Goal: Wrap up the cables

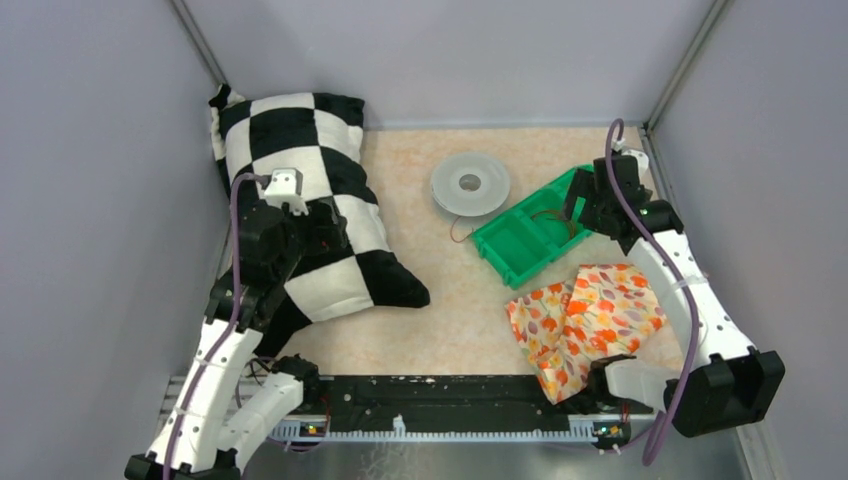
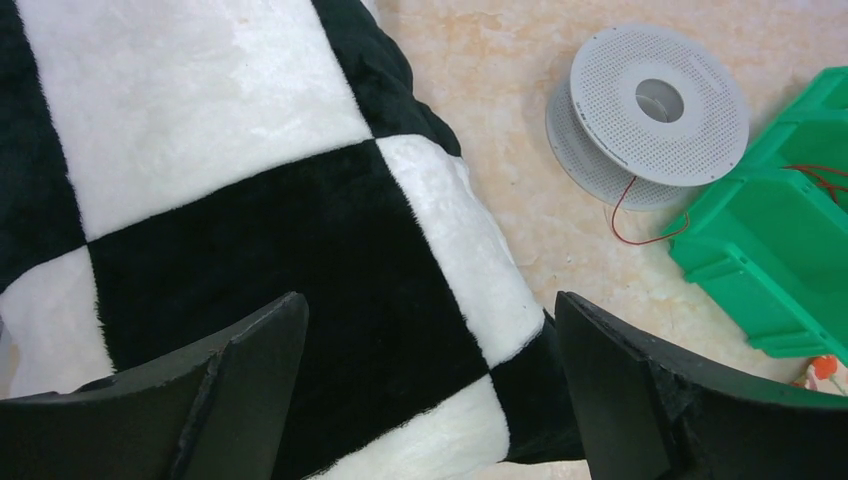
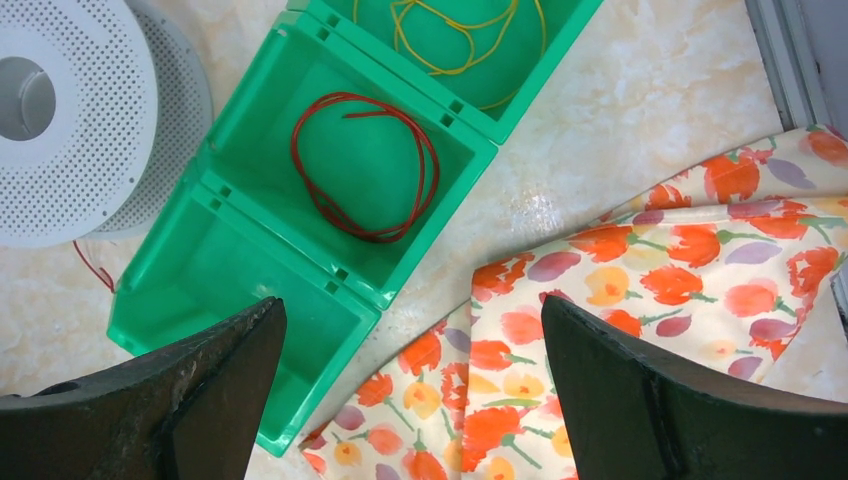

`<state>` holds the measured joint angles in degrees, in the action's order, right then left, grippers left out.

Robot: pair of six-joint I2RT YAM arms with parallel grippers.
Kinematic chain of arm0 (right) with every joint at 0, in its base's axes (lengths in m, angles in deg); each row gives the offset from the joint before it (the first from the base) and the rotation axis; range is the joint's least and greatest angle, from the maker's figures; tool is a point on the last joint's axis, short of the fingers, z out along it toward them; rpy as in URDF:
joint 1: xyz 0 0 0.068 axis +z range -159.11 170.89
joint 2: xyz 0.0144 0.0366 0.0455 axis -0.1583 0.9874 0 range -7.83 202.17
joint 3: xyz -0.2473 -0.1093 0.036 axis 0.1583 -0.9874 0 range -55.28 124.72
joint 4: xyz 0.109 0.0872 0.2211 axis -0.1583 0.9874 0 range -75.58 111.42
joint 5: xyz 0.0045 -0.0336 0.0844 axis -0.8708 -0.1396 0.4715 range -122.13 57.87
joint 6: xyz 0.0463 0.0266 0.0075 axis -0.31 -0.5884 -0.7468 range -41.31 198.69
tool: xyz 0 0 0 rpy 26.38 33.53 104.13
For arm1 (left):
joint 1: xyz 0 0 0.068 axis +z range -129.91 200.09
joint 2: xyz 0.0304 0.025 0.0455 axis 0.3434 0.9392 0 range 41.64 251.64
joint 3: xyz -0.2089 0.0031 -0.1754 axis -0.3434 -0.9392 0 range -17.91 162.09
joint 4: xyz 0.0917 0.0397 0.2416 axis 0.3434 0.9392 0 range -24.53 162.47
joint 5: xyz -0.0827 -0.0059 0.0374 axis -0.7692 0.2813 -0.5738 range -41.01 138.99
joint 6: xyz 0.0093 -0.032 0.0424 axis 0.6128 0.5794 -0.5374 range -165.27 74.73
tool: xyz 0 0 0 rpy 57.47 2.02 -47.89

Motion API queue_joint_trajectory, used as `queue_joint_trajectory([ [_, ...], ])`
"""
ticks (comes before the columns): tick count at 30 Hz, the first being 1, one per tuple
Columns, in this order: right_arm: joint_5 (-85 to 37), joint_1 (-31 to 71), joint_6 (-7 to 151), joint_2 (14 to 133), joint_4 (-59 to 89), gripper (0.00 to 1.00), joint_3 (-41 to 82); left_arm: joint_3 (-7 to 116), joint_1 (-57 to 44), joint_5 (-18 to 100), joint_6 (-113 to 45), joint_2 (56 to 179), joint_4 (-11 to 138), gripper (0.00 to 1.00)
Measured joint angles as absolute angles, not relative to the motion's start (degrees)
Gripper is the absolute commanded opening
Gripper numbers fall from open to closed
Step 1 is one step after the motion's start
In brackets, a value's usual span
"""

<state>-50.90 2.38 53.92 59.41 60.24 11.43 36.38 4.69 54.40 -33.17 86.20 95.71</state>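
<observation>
In the overhead view a green tray with three compartments lies tilted in the upper right of the marbled table. A pale perforated reel lies flat just to its left. The right wrist view looks straight down on the tray. The red cable sits coiled in a loose ring in the middle compartment, and the yellow cable is looped in the compartment at the top edge of the frame. The compartment at the lower left of that frame holds nothing. The right gripper hangs above the tray with its fingers wide apart and nothing between them. A floral cloth is spread at the lower right, just beside the tray. In the left wrist view a thin red strand curls from under the reel toward the tray's edge. The left gripper hovers over a black-and-white checkered pillow on the left of the table. Its fingers are also spread wide and grip nothing.
</observation>
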Motion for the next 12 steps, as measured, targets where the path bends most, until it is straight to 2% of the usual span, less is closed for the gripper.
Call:
queue_joint_trajectory([
  [12, -50.94, 2.38, 52.02, 57.10, 58.53, 0.99, 7.67, 36.42, 4.69, 53.02, -32.14, 87.66, 98.13, 0.98],
])
